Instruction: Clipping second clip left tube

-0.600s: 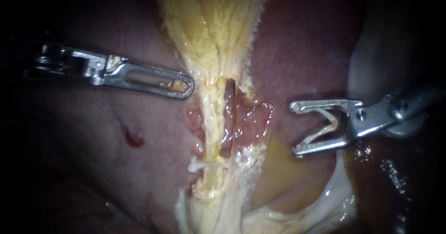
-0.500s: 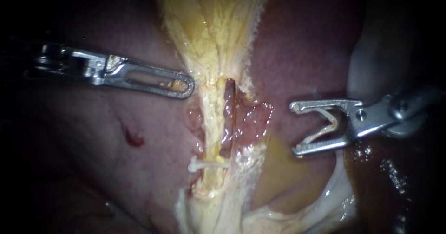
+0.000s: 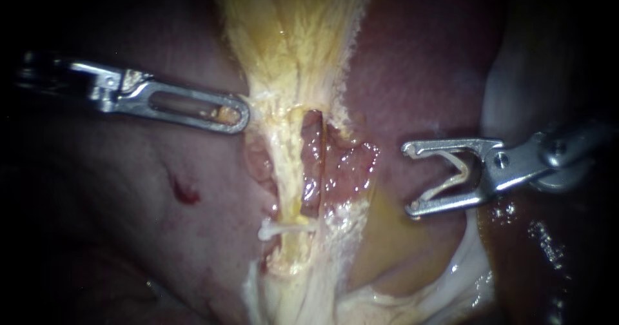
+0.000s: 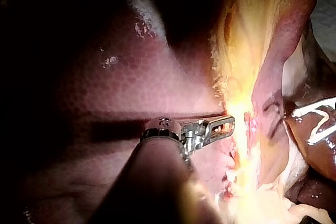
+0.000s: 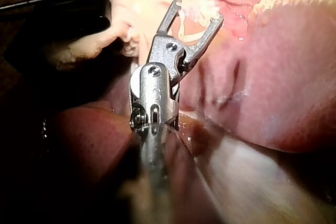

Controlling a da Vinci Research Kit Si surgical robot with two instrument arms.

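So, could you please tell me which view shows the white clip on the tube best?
The endoscope view: the clip lies across the tube. In the left wrist view glare hides it; the right wrist view does not show it.

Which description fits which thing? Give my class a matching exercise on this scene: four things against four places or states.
Things:
1 left instrument
2 right instrument
3 fastened clip
4 liver

Descriptions:
A white, lying across a tube
B reddish surface with a small dark red spot
C tip at the edge of the pale tissue
D carries a loaded clip, apart from the tube

Pairs: 1-C; 2-D; 3-A; 4-B
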